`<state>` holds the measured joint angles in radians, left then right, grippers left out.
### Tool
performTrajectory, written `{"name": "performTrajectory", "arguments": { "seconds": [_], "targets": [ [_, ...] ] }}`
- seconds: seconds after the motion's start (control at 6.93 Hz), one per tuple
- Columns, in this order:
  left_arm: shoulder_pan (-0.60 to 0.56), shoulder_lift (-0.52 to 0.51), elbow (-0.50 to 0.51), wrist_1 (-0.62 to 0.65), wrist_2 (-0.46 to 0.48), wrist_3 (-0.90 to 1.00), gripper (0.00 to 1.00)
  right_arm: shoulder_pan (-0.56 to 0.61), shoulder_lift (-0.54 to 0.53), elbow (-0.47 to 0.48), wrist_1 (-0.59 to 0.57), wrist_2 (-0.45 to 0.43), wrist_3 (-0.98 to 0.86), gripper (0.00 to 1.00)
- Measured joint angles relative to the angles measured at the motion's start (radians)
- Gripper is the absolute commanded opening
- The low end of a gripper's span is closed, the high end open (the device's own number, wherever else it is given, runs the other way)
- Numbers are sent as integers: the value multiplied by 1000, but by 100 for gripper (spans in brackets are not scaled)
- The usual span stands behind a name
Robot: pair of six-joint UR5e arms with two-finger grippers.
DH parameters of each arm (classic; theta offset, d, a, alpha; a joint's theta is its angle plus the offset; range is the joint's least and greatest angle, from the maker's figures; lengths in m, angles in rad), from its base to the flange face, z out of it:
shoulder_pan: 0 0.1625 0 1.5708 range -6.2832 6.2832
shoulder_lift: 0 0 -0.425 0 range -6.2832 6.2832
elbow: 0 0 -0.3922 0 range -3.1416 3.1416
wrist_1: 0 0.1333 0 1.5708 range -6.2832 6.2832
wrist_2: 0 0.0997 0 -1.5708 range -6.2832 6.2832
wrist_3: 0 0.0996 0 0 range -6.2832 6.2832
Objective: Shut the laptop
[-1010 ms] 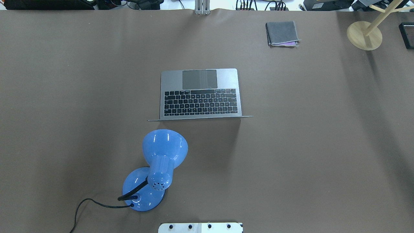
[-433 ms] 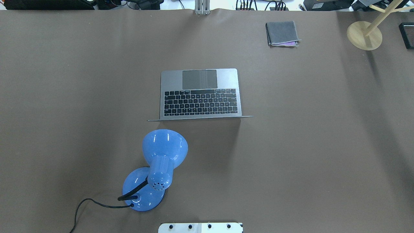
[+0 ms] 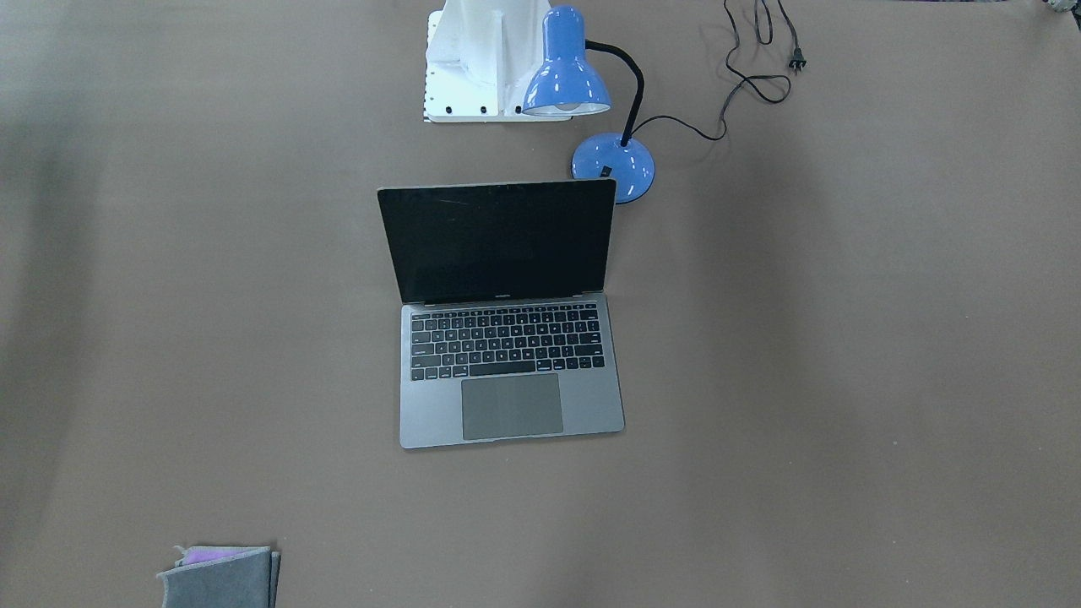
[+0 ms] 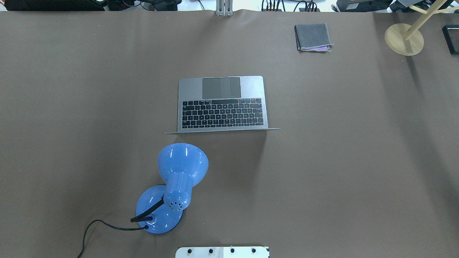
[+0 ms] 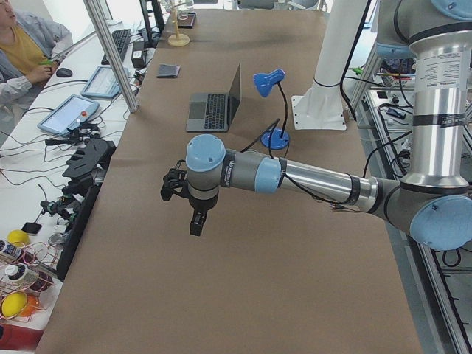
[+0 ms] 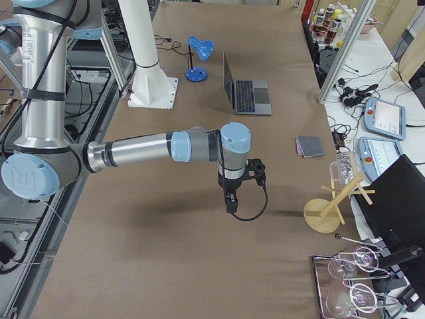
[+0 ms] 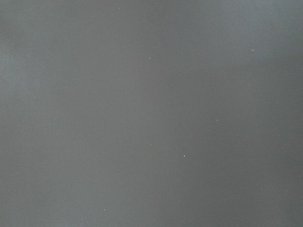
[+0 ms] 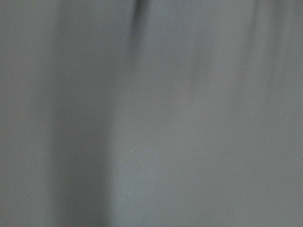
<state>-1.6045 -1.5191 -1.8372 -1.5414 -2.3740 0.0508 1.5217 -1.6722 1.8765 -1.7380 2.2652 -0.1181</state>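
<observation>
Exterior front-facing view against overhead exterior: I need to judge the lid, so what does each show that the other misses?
Only front-facing: the black screen of the slim grey metal laptop, and the plug of the lamp cord. Only overhead: a round-based wooden stand; the lid appears edge-on. Both: the open laptop, the blue gooseneck desk lamp and the folded grey cloth.

Laptop [image 4: 222, 104] central; lamp [image 4: 175, 179] between it and robot base [image 4: 222, 252]; cloth [image 4: 312, 37] well beyond.

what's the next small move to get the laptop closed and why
Probably bring the right gripper toward the laptop, up to its lid's top edge. The lid stands upright, that gripper hangs far from it, and the blue lamp stands behind the lid toward the robot's left, so the right side looks freer.
</observation>
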Motion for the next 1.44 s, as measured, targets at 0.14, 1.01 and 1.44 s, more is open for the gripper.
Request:
{"name": "performTrajectory", "arguments": {
  "seconds": [0.14, 1.01, 1.44],
  "targets": [
    [0, 0, 0, 0, 0, 1, 97, 0, 0, 0, 0, 0, 0, 100],
    [23, -4, -34, 0, 0, -47, 97, -2, 2, 10, 42, 30, 43, 100],
    [194, -10, -205, -1, 0, -355, 97, -90, 9, 132, 95, 91, 297, 98]
  ]
}}
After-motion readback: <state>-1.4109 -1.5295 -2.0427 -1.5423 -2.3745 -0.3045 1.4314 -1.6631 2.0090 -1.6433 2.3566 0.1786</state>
